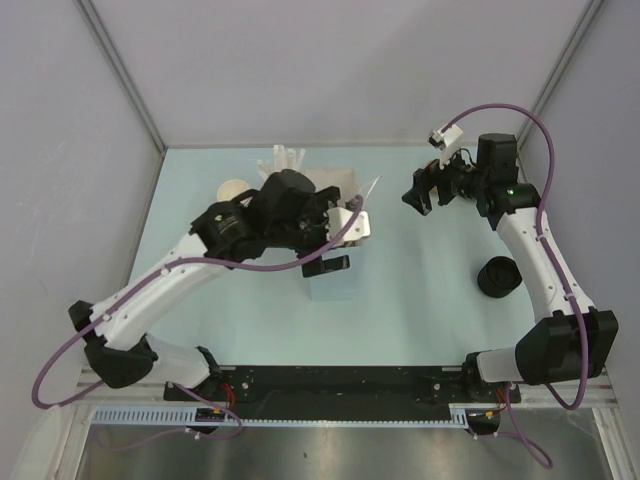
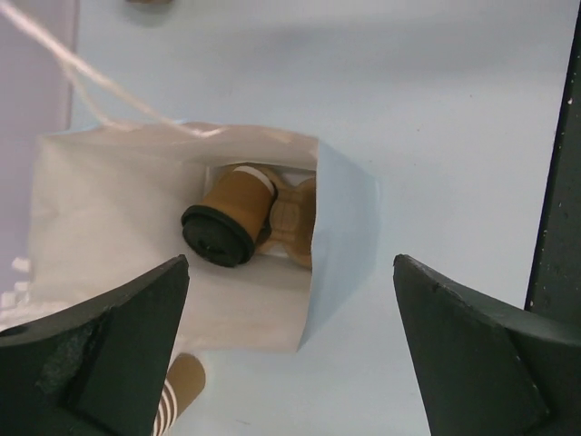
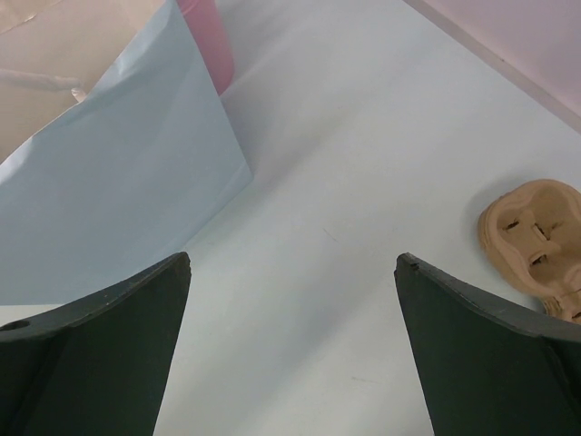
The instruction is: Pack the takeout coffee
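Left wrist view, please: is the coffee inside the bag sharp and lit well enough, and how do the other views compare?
Left wrist: the takeout coffee is sharp though shaded inside the paper bag; top external: even light, but the left arm largely covers the bag; right wrist: even, no glare.

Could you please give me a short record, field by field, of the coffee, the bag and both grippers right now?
takeout coffee: inside the bag, tilted, black lid on
paper bag: mouth open
left gripper: above the bag mouth, jaws open, empty
right gripper: over the table, jaws open, empty
moulded pulp piece: on the table, outside the bag
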Controlling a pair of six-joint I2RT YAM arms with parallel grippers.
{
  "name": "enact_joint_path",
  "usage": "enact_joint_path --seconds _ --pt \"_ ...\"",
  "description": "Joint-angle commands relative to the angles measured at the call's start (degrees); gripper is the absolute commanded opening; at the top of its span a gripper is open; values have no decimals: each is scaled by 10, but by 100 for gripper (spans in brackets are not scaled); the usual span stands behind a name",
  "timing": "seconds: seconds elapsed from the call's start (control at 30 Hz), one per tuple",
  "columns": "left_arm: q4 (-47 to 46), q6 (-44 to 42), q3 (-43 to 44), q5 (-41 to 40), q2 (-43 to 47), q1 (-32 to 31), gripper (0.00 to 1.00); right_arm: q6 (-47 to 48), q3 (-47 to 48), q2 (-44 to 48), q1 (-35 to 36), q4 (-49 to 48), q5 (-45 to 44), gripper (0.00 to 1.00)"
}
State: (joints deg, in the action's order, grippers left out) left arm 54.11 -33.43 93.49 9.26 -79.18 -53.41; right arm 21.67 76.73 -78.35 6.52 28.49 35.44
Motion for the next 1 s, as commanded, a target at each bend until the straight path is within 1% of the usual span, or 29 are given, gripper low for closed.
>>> enact_joint_path --seconds 0.0,0.1,0.2,0.3,0.33,0.37,0.4,0.43,0.47,0.53,0.6,0.63,0.7,0.73,0.77,0.8,0.83,0.9,0.97 --pt "-12 6 6 3 78 35 99 5 2 7 -3 -9 5 100" --pt "-32 22 0 18 120 108 99 2 2 7 -8 -10 4 100" --pt "-63 38 -21 16 160 152 99 1 2 8 -12 -10 3 100" --pt "-103 64 -58 -25 193 172 99 0 2 8 -16 -12 6 100" --pt "-138 84 -69 -70 200 175 99 0 2 9 -17 -11 7 100" --pt "-159 96 -82 -91 207 178 99 -1 1 8 -18 -12 9 100" --pt "-181 104 -109 -128 222 185 99 -3 2 9 -21 -11 10 100" --pt "-219 114 -124 -158 229 190 99 -5 2 9 -24 -12 11 100" --pt "-239 120 -136 -198 236 197 99 -11 2 10 -27 -14 15 100" --pt "-278 126 -168 -226 254 213 99 -17 2 16 -36 -19 17 100" --pt "-304 118 -189 -255 262 220 100 -38 2 24 -43 -33 -4 99" --pt "-306 114 -194 -260 267 222 99 -43 2 35 -45 -38 -29 100" --pt "-309 102 -203 -258 271 229 99 -61 2 50 -46 -58 -69 100" --pt "-308 98 -204 -255 274 231 99 -66 2 72 -48 -66 -114 100" --pt "-306 94 -204 -253 274 231 99 -73 2 85 -49 -74 -137 100" --pt "-308 87 -202 -253 276 233 100 -78 1 96 -49 -92 -159 100" --pt "-309 84 -200 -255 274 234 99 -93 1 112 -53 -102 -201 100" --pt "-305 83 -184 -261 270 242 100 -99 2 150 -60 -129 -225 100" --pt "-305 86 -156 -277 255 256 100 -102 18 160 -61 -132 -252 100"
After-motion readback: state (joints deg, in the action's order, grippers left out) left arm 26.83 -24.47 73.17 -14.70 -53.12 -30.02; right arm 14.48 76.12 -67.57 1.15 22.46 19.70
